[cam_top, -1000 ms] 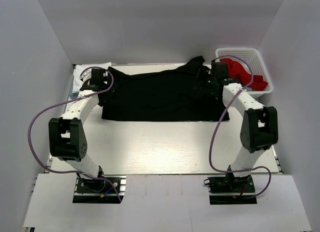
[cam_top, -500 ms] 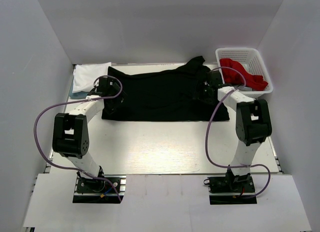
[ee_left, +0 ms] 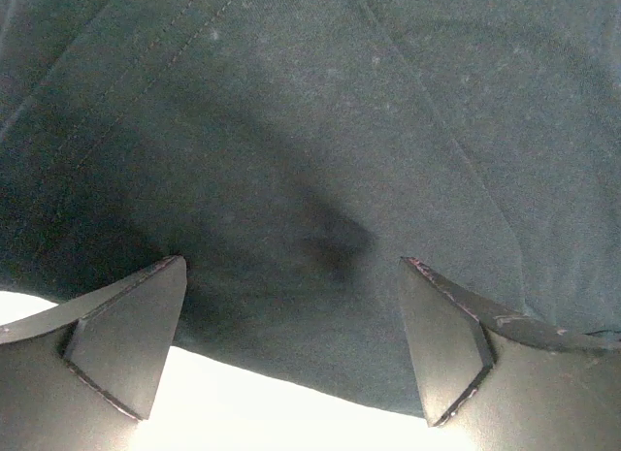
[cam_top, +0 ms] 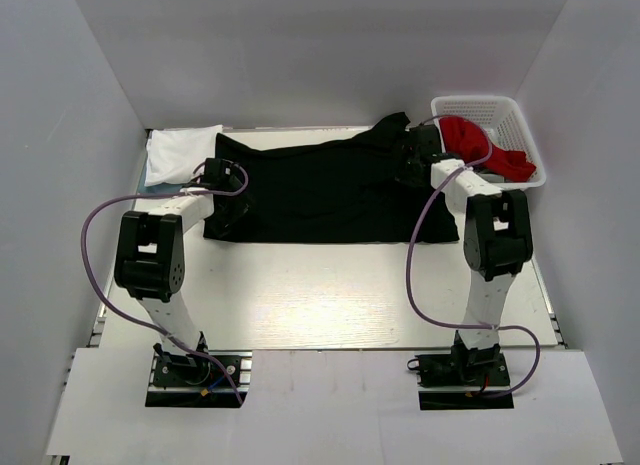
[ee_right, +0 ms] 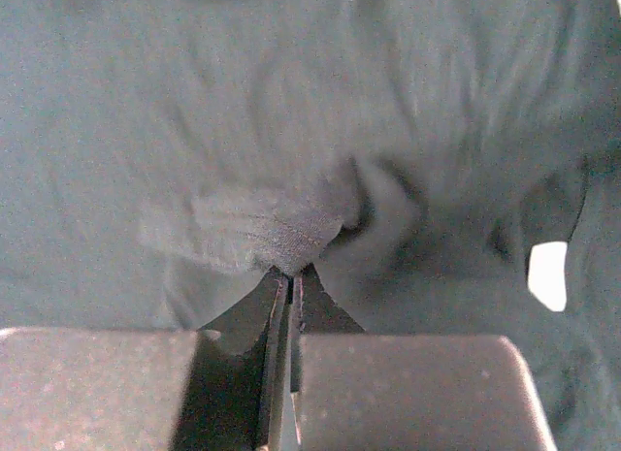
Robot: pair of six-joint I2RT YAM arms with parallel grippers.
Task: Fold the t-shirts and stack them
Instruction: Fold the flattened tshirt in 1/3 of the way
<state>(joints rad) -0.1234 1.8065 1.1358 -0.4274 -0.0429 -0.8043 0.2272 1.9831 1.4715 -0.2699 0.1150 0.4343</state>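
The black t-shirt (cam_top: 320, 190) lies spread flat across the back of the table. My left gripper (cam_top: 228, 193) hovers over its left edge. In the left wrist view it (ee_left: 291, 325) is open, with the shirt's hem (ee_left: 320, 276) and bright table between the fingers (ee_left: 126, 344). My right gripper (cam_top: 412, 160) is at the shirt's right side, by the sleeve. In the right wrist view it (ee_right: 292, 276) is shut, and a small ridge of black cloth (ee_right: 272, 233) bunches up at the tips. Folded white (cam_top: 180, 148) and light blue-grey (cam_top: 150, 188) t-shirts sit at the back left.
A white mesh basket (cam_top: 495, 110) holding a red cloth (cam_top: 485, 145) stands at the back right, close to my right arm. Grey walls enclose the table on three sides. Purple cables loop from both arms.
My right gripper has shut on a pinch of the black shirt and shifted slightly back. My left gripper has moved right from the folded shirts onto the black shirt's left edge, still open.
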